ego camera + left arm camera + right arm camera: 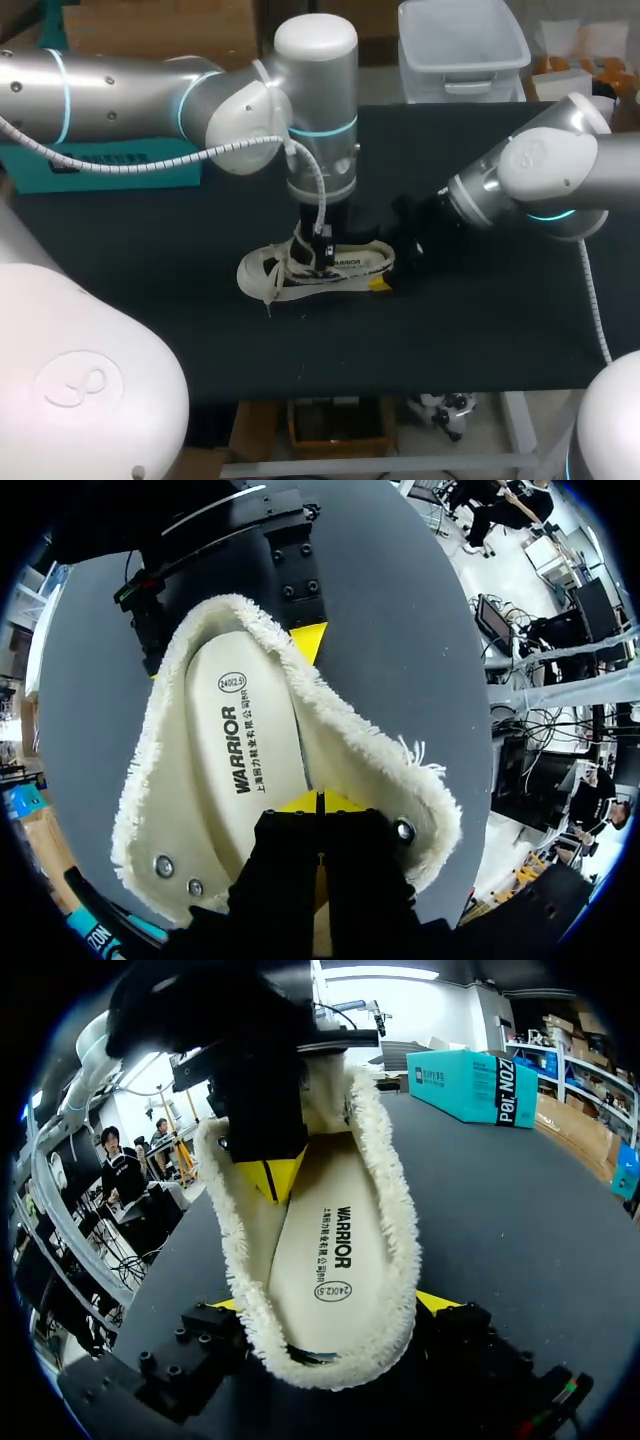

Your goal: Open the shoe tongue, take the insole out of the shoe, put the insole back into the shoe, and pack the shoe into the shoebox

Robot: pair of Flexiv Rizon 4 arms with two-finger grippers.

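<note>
While the teal shoebox [100, 165] sits at the far left of the table [480, 330], well apart from the shoe [300, 275], packing is plainly not yet done. Next along, the left gripper [320, 805] points straight down into the front of the shoe with its fingers pressed together. Whether they pinch the tongue or the insole's front edge I cannot tell. The shoe stands on its sole mid-table with its fleecy mouth spread wide, and the insole [250, 740] lies flat inside. To the right, the right gripper [332, 1303] stands wide, one finger on each side of the heel, clamping it. I judge the opening done. Removal, refitting and boxing may all remain.
</note>
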